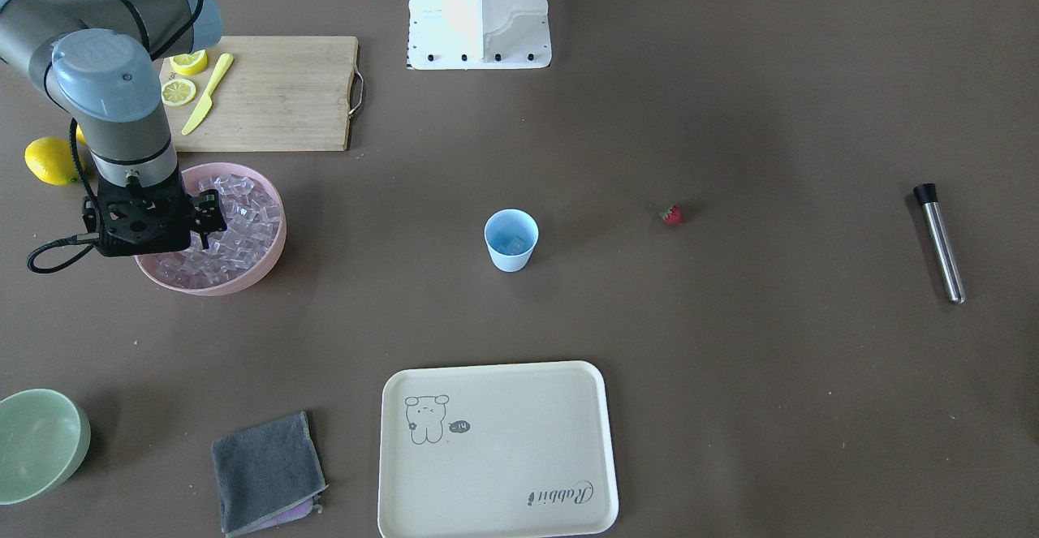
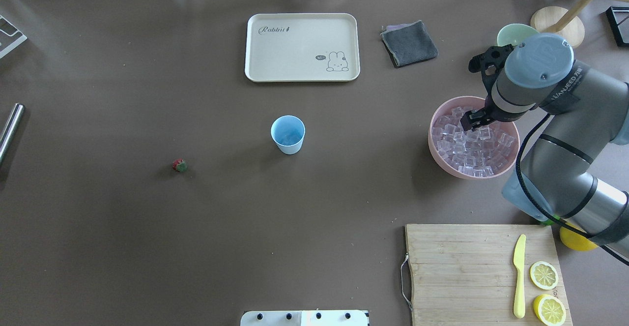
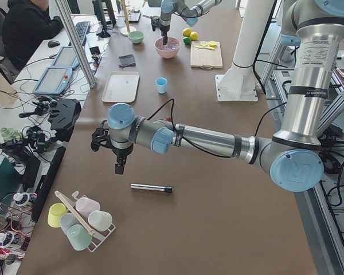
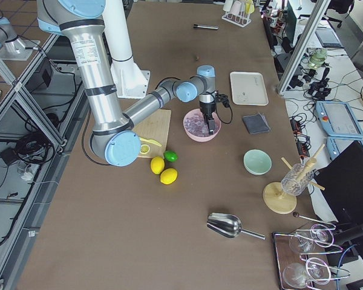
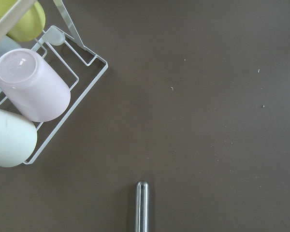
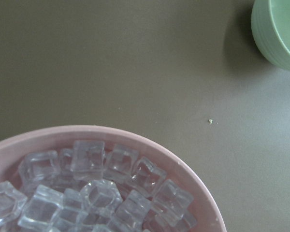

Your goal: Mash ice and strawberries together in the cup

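The cup (image 2: pixel 287 134) stands mid-bench; the strawberry (image 2: pixel 180 165) lies toward the bench's left end. Near the right end the ice (image 2: pixel 471 144) fills the pink bowl (image 2: pixel 432 141), with my right jaws low among it, seemingly parted and empty. My left jaws hang empty; whether they are open or closed I cannot tell. Slick cubes could squirt free as I close, or I might shove the bowl.
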Controlling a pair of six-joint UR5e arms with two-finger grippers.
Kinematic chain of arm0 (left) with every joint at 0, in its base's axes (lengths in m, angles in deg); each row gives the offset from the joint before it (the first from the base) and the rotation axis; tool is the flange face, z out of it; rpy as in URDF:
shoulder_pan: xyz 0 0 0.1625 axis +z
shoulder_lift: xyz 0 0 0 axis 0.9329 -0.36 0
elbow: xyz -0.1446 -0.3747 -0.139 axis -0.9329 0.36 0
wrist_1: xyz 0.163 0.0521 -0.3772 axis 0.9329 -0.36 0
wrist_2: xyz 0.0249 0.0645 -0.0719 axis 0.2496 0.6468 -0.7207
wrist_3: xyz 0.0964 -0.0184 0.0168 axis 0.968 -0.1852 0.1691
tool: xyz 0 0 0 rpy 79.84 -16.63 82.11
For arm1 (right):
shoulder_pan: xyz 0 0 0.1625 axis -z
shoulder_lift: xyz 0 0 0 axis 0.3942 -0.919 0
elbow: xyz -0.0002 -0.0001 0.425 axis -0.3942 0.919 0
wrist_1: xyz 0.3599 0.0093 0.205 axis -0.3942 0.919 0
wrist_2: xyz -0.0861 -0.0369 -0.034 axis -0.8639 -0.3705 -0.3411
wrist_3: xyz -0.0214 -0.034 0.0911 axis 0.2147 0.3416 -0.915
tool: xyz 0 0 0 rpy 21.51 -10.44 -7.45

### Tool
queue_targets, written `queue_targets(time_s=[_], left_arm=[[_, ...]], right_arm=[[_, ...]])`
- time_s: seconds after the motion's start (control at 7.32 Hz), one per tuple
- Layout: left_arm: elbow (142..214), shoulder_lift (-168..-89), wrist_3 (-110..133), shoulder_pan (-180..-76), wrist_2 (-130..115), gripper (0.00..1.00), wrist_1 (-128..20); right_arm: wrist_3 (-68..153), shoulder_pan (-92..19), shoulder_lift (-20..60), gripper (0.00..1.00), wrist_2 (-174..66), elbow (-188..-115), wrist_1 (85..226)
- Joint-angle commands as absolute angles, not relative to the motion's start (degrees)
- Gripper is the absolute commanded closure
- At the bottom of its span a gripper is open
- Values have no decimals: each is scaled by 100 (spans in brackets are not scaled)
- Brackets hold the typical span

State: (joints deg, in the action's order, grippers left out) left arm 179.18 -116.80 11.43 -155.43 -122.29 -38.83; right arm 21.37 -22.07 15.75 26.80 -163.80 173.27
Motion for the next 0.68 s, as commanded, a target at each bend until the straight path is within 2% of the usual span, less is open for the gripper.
queue_targets(time_s=[0.0, 0.55], left_arm=[[17915, -11692, 1137, -15512, -12229, 2, -3883], [17924, -11718, 1101, -15512, -12229, 2, -3883]], right_arm=[[2119, -2091, 1588, 13, 2531, -16390, 17475], [2119, -1994, 1580, 48, 2407, -16390, 17600]])
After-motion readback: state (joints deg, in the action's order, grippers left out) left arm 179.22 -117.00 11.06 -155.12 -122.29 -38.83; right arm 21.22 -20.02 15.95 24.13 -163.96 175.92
